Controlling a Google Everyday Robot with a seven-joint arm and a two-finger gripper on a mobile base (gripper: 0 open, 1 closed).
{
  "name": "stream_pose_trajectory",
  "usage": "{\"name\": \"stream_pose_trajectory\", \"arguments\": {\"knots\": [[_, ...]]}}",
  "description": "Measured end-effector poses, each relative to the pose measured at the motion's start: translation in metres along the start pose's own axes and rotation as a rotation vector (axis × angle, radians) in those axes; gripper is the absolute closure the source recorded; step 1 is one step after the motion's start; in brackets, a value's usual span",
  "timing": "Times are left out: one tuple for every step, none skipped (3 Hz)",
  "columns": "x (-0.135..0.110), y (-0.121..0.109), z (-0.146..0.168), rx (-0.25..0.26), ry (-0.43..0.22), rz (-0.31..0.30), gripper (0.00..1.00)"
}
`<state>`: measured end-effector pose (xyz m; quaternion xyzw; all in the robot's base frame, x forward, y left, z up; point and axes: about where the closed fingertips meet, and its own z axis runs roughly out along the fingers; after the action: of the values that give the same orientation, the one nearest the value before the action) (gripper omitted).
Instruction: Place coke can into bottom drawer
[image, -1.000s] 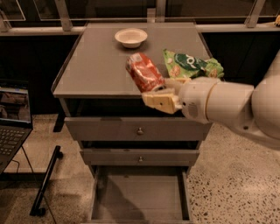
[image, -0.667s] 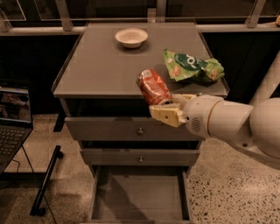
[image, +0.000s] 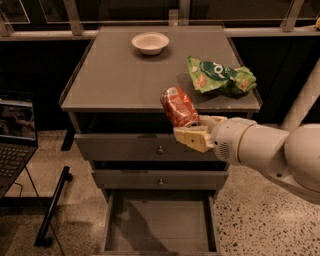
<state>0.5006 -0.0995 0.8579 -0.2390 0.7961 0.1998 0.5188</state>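
The hand (image: 197, 129) is closed on the lower end of the coke can (image: 178, 106), its cream fingers (image: 192, 139) pinching only the base, so most of the can leans up and to the left above the grip, tilted rather than upright. That seems to me the chief risk: a hold so low on a smooth can leaves it free to pivot or slip out if the arm (image: 270, 150) swings or stops sharply, and a fall from here would likely strike a drawer front or the floor rather than land where it should. The can hangs in the air just in front of the counter (image: 125, 75) edge, slightly above the height of the counter top. The bottom drawer (image: 160, 225) stands pulled open well below the hand and a little to its left. On the way down the hand must keep clear of the top drawer and the middle drawer (image: 130, 179) (their small knobs stick out), since a brush there could knock the can loose, and a release from too high could let it bounce or roll on the flat grey floor. The arm reaches in from the right, forearm roughly level, wrist pointing left toward the cabinet. The green snack bag (image: 220, 77) and white bowl (image: 150, 42) lie on the counter, out of the path.
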Motion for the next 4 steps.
{"name": "stream_pose_trajectory", "arguments": {"knots": [[0.019,0.001,0.004,0.009,-0.032,0.034,1.0],[0.084,-0.006,0.013,0.063,-0.048,0.175,1.0],[0.16,-0.016,0.022,0.101,-0.019,0.28,1.0],[0.212,-0.027,0.036,0.072,0.027,0.337,1.0]]}}
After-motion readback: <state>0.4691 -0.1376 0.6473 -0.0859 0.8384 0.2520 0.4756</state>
